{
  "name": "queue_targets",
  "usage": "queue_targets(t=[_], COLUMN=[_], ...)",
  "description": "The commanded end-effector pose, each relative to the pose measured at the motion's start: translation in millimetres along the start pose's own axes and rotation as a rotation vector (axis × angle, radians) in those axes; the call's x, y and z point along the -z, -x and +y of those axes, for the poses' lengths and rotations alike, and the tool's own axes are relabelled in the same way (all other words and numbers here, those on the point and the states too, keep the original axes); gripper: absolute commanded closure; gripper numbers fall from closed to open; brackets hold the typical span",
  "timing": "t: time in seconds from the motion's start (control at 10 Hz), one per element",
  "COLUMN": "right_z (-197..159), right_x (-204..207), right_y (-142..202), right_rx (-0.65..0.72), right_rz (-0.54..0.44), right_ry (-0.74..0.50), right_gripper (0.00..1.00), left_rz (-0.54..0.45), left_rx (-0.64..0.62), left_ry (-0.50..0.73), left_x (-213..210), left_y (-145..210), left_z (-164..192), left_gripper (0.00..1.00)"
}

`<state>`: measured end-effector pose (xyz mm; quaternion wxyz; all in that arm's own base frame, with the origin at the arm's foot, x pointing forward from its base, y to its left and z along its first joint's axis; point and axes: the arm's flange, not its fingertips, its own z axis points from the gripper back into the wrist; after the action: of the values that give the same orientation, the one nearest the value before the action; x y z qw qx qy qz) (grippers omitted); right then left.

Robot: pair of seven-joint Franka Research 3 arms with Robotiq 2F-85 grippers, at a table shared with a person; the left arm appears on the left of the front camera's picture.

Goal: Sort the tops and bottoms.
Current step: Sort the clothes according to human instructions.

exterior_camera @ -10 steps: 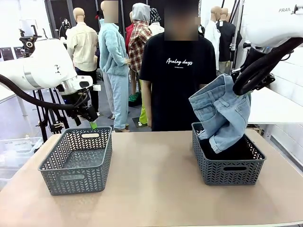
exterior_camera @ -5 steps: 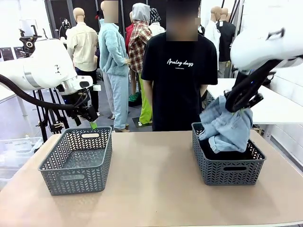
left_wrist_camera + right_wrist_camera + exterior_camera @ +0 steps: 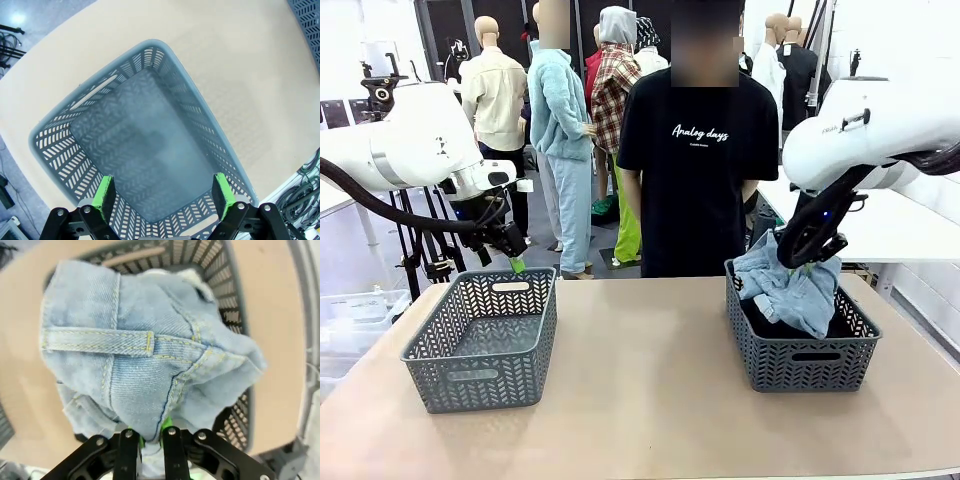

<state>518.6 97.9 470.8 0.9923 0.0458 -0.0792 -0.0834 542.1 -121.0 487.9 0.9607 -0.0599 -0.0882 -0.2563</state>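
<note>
Pale light-blue denim bottoms lie crumpled on top of the right grey basket. My right gripper is shut on their upper fold. In the right wrist view the denim bunches over the shut gripper, with the basket rim around it. A dark garment lies under the denim; whether it is one of the tops I cannot tell. My left gripper hangs open over the far edge of the left grey basket. Its green pads stand wide apart above the bare basket floor.
A person in a black printed T-shirt stands at the far side of the table, between the two baskets. The tan tabletop stretches bare between and in front of the baskets. The table's near corner edge runs close beside the left basket.
My right arm has come down, bringing the pale denim from hanging high above the right basket to a crumpled heap in it. The left arm has not moved.
</note>
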Motion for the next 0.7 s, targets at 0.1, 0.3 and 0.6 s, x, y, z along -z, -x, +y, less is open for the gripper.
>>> queue_targets(t=[0.1,0.3,0.6], right_z=[0,0,13], right_x=[0,-1,65], right_y=[0,1,2], right_rx=[0.0,0.007,-0.066], right_rz=[0.0,-0.006,0.122], right_ry=[0.0,-0.003,0.025], right_gripper=[1.0,1.0,1.0], left_rz=[-0.006,-0.006,-0.006], left_rx=[-0.006,-0.006,-0.006], left_ry=[0.009,0.009,0.009], left_x=[-1,-1,-1], left_y=[0,0,0], left_z=[1,1,1], left_gripper=[0.0,0.0,0.0])
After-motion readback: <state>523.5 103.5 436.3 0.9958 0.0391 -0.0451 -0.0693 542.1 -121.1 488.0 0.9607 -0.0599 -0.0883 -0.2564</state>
